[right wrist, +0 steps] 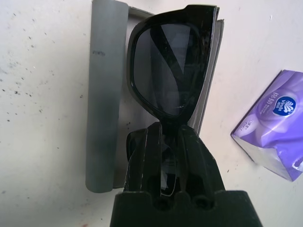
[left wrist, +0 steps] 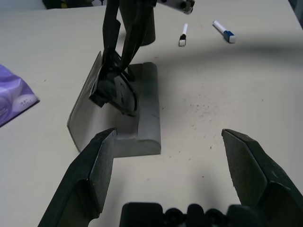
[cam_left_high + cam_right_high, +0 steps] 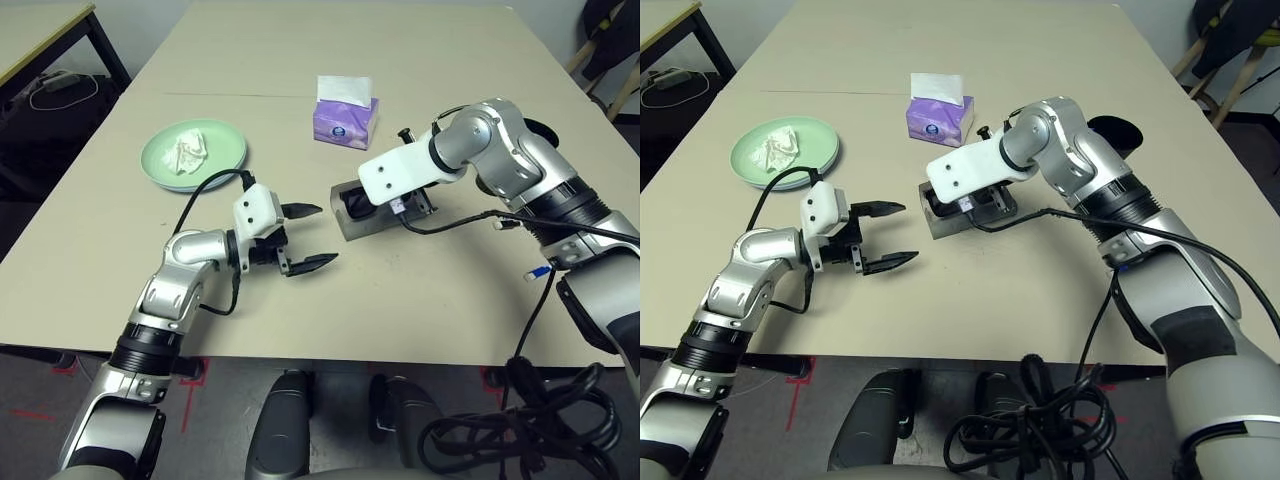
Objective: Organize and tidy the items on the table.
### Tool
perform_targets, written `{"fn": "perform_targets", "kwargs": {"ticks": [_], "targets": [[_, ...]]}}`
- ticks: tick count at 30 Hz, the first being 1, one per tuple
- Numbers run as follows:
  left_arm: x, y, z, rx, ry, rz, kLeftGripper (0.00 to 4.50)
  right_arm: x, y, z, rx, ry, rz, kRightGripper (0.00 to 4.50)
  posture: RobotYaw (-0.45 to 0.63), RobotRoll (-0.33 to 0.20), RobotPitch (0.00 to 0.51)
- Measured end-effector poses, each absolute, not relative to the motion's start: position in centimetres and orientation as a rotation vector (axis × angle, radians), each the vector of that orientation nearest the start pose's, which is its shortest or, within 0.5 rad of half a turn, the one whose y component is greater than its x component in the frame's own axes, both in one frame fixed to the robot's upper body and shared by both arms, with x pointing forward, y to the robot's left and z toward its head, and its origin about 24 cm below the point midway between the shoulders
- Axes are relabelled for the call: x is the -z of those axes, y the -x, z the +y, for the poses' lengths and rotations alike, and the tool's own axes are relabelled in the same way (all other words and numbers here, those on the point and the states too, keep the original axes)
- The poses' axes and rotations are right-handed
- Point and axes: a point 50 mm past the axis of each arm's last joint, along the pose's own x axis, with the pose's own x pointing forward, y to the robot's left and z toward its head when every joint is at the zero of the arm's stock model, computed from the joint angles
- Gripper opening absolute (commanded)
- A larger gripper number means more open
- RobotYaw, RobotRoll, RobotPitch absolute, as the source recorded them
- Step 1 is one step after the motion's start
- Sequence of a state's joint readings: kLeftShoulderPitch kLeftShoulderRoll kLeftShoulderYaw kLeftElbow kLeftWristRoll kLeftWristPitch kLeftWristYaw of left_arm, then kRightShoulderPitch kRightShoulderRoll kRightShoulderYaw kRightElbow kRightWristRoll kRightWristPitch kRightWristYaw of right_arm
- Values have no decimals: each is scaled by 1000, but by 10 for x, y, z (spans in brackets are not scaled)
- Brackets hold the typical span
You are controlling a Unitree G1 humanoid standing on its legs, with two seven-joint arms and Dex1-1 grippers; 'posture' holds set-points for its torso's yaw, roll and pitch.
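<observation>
On the left of the beige surface (image 3: 80,290), you had the pale green plate (image 3: 227,150) stacked on a pale blue one (image 3: 172,187), with the crumpled white tissue (image 3: 186,152) lying on the green one. To the right of the plates and nearer you, your left gripper (image 3: 328,234) had its jaws spread wide with nothing between them, pointing toward the grey case, which lay just beyond their tips, untouched by them. Farther back stood the purple tissue box (image 3: 340,125), a white tissue sticking up from its top. Right of your left jaws, the grey glasses case (image 1: 105,94) lay open, and your right gripper (image 1: 170,127) had its jaws closed on the black sunglasses (image 1: 173,71), pinching the frame near the bridge. One dark lens reached out past the jaw tips, and the sunglasses were over the case's open inside. Farther right were the black cup (image 3: 1118,133), the blue-white pen (image 2: 225,32) and a black-white pen (image 2: 183,35), all well apart from both sets of jaws.
</observation>
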State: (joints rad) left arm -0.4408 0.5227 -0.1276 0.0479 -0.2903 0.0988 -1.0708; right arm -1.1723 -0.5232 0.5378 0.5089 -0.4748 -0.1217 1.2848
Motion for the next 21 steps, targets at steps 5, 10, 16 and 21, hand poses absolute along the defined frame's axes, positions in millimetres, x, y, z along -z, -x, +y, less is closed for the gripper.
{"fn": "perform_targets", "kwargs": {"ticks": [5, 10, 16, 21], "targets": [[-140, -293, 149, 1229, -335, -84, 4500, -223, -365, -95, -1236, 1602, 205, 356, 232, 0, 149], [-140, -293, 145, 1236, -299, -85, 4500, -223, -367, -93, -1232, 1599, 214, 355, 236, 0, 152], [-142, -292, 143, 1230, -297, -91, 4500, -220, -369, -93, -1232, 1596, 223, 355, 243, 0, 155], [-139, -290, 144, 1221, -288, -79, 4500, -217, -370, -91, -1240, 1586, 230, 355, 250, 0, 157]]}}
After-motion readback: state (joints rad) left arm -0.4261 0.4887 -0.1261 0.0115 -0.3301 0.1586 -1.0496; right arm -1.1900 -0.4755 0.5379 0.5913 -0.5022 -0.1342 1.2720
